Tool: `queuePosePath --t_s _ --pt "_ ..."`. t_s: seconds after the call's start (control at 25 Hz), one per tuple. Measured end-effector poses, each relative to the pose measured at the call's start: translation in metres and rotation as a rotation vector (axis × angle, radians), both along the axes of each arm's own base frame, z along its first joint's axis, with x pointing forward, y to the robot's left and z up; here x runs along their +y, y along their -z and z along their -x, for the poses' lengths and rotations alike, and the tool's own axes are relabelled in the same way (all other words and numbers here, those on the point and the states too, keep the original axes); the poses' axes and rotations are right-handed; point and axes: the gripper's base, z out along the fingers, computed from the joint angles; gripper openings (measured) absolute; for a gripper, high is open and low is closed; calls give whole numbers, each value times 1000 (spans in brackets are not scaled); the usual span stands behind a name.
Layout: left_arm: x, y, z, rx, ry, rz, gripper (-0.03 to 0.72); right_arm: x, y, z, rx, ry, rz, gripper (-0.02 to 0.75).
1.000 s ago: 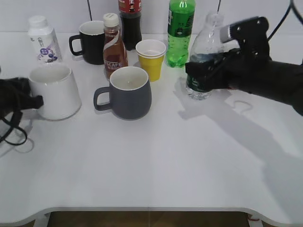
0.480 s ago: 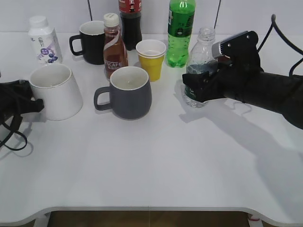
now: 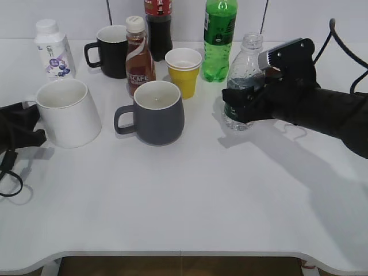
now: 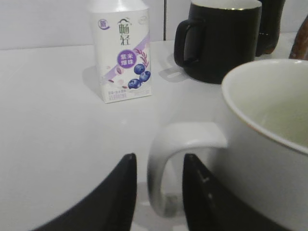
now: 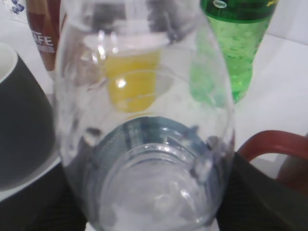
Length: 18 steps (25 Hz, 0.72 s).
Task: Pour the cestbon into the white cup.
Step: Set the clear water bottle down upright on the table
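Note:
The white cup (image 3: pixel 72 118) stands upright at the left of the table, its handle pointing left. My left gripper (image 3: pixel 35 123) is open, and its two black fingers (image 4: pixel 159 161) straddle the cup's handle (image 4: pixel 187 137) with a gap on each side. The cestbon (image 3: pixel 244 57), clear and capless with a dark label, stands upright right of the middle. My right gripper (image 3: pixel 238 104) is shut on its lower body. In the right wrist view the cestbon (image 5: pixel 144 120) fills the frame, with the dark fingers (image 5: pixel 149 214) at both sides.
A dark grey mug (image 3: pixel 158 112) stands between the cup and the bottle. Behind it are a yellow paper cup (image 3: pixel 183 72), a Nescafe bottle (image 3: pixel 138 57), a black mug (image 3: pixel 110 52), a green soda bottle (image 3: pixel 218 40), a cola bottle (image 3: pixel 158 29) and a milk carton (image 3: pixel 52 49).
The cestbon went from tilted to upright on the table. The white cup settled upright, and my left gripper let go of its handle and drew back slightly to the left.

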Motion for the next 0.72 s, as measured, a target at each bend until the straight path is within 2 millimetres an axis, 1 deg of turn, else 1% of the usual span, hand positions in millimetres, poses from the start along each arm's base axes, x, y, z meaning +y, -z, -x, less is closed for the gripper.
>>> queuePosePath --t_s 0.16,0.32,0.52,0.72 --pt "1 -6 9 -6 0 0 277 -1 7 -2 29 23 -21 491" --pt "1 -11 12 -20 0 1 312 -1 8 0 34 24 -37 491" --pt "1 -15 18 -24 -1 1 322 0 9 2 30 -3 -30 491" --pt "1 -27 21 -68 -1 3 322 2 8 4 23 -29 -21 497"
